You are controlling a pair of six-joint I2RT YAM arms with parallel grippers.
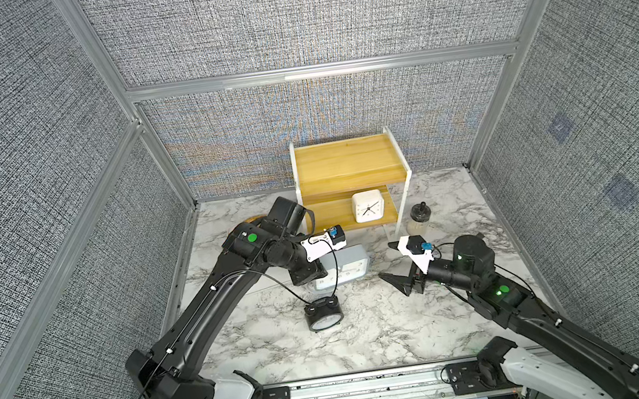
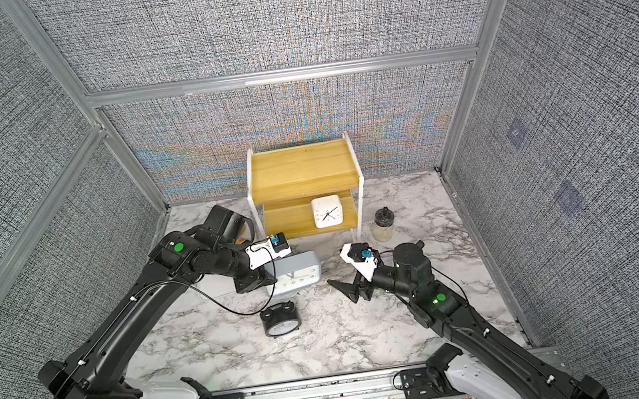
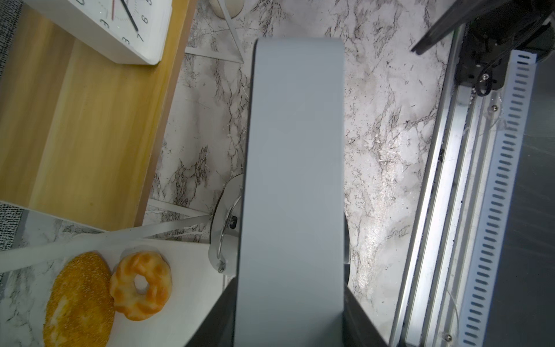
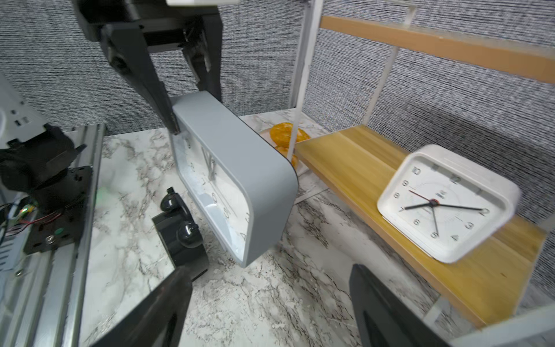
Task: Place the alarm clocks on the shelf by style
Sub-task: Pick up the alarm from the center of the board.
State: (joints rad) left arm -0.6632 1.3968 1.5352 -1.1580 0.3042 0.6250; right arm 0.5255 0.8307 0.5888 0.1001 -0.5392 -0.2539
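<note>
One grey rectangular clock (image 1: 349, 265) clamped in my left gripper (image 4: 195, 113), just in front of the shelf (image 1: 328, 216).
Next, I judge, it stays in front of the shelf while my right gripper (image 1: 385, 260), now spread and empty, closes on its other end.

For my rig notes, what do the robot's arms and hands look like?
The left arm and right arm are matte black with white shells near the base, a green light on a joint and thin black cables clipped alongside. The left hand and right hand have black tapered fingers and a white wrist bracket.
</note>
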